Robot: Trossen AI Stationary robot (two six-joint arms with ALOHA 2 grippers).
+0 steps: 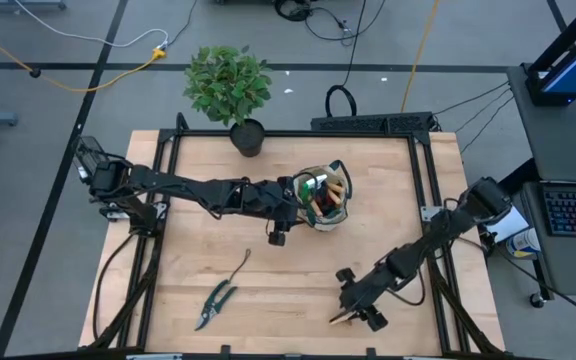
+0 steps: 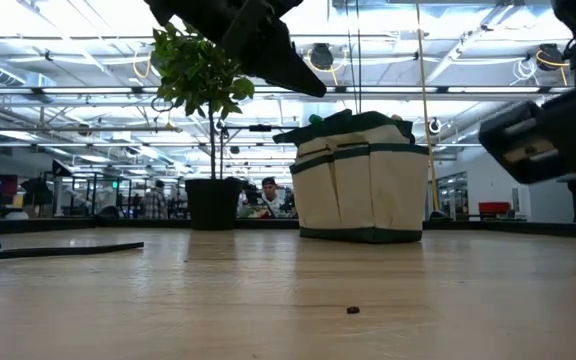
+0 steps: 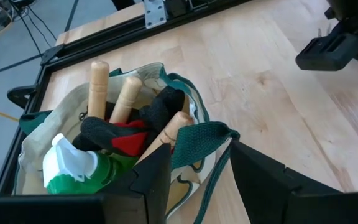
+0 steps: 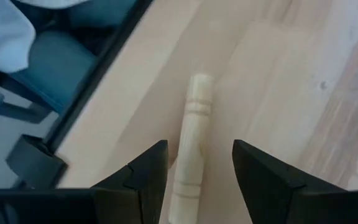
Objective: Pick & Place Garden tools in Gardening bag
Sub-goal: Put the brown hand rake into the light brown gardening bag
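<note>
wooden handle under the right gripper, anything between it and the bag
The table between the wooden handle at the right gripper and the gardening bag is bare. The left gripper hovers at the bag's rim, over a green strap, so it may crowd the opening. The pruning shears lie off to the side.

A round beige canvas bag with dark green trim [image 1: 325, 197] stands upright mid-desk holding wooden-handled tools [image 3: 98, 87] and red-black gloves [image 3: 129, 134], while dark pruning shears [image 1: 214, 303] lie flat near the front edge.
</note>
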